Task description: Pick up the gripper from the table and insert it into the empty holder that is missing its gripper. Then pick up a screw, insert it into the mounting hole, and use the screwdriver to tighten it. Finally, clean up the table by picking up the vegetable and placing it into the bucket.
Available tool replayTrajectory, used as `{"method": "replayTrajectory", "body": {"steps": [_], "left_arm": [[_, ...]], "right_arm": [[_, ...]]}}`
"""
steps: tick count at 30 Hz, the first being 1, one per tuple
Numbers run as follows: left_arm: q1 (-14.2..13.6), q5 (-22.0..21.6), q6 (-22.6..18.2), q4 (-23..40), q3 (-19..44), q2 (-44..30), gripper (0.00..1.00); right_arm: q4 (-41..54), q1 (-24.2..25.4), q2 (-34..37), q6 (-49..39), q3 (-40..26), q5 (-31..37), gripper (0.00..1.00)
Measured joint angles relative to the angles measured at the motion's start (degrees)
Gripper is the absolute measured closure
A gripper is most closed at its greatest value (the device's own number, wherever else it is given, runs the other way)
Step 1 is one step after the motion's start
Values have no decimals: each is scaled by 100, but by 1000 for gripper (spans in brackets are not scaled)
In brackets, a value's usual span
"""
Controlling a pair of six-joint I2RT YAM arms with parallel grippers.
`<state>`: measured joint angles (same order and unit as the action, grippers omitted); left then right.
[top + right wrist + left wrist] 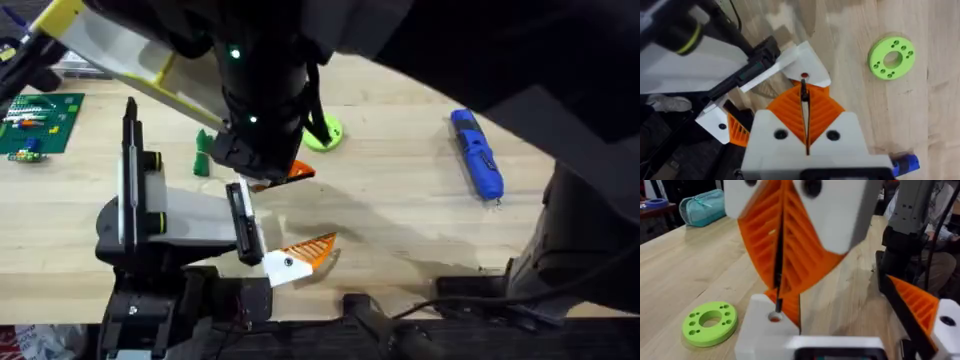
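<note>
The right gripper (805, 102) has its ribbed orange pads clamped together on a thin dark screw (803, 86), poised over the white block's (812, 62) round hole. A flat lime-green ring (891, 57) lies on the pale wood-grain table (865, 115).

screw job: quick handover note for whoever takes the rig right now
Right hand: shut on a screw, its tip right at the mounting hole.
Left hand: close in front of that hole; grip cannot be told.
Gripper: looks seated at the holder.
Screwdriver: lying on the table to the right, untouched.
Vegetable: on the table beside the grey gripper body.
Done: gripper apparently inserted, screw picked up.
Left: seat the screw, tighten it, put the vegetable in the bucket.
</note>
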<state>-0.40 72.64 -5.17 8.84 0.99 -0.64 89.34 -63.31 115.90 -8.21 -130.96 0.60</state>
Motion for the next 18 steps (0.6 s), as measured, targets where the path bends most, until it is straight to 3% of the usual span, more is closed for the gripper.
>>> {"method": "replayTrajectory", "body": {"steps": [18], "left_arm": [[0,2,0,-2,0,0,14]], "right_arm": [[-13,0,76,-2,31,-2,993]]}}
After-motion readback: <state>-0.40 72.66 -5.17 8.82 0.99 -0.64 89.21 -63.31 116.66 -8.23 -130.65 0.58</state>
